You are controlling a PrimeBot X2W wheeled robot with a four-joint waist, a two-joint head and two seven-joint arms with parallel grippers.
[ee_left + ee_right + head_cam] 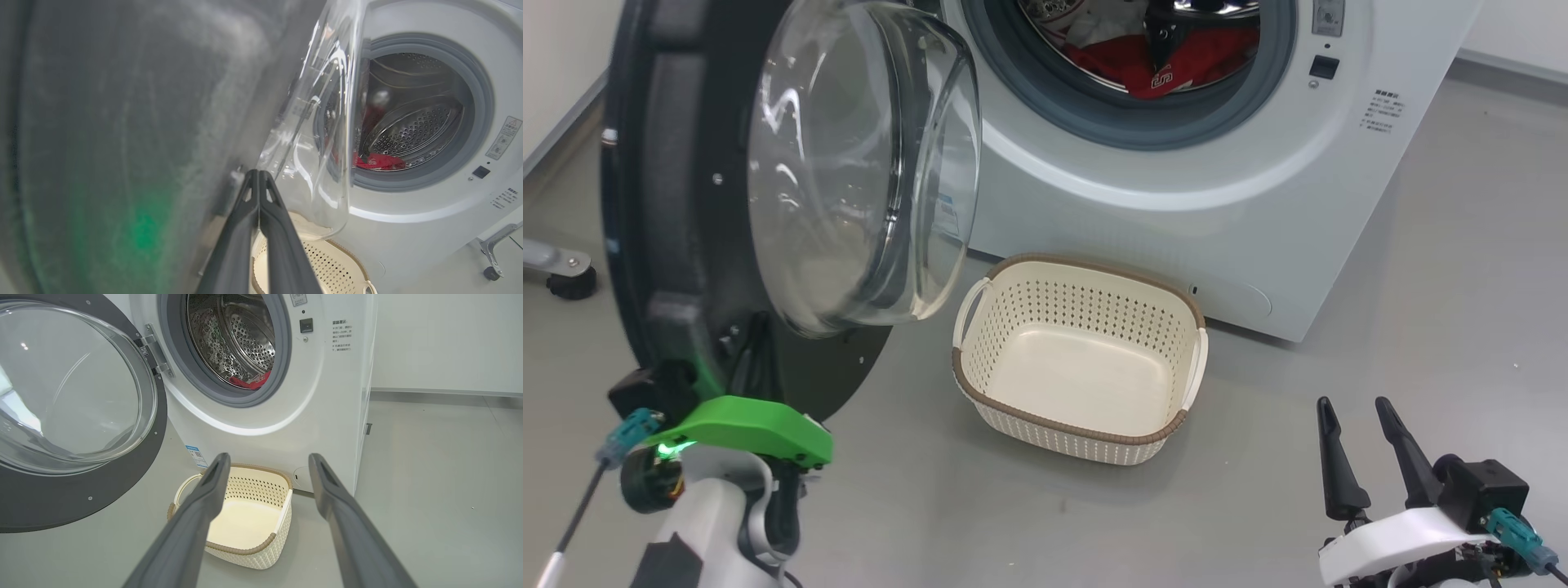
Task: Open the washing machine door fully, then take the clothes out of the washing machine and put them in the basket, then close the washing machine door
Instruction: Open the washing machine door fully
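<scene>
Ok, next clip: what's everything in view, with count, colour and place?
washing machine: one, white, straight ahead
washing machine door: one, black rim, clear glass, swung open at left
clothes: count unclear, red and white, inside the washing machine
basket: one, cream, brown rim, empty, in front of the washing machine
castor foot: one, grey with black wheel, far left
left gripper: one, dark, shut, by the door's lower rim
right gripper: one, dark, open, lower right

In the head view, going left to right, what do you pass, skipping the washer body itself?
washing machine door → basket → right gripper
</scene>
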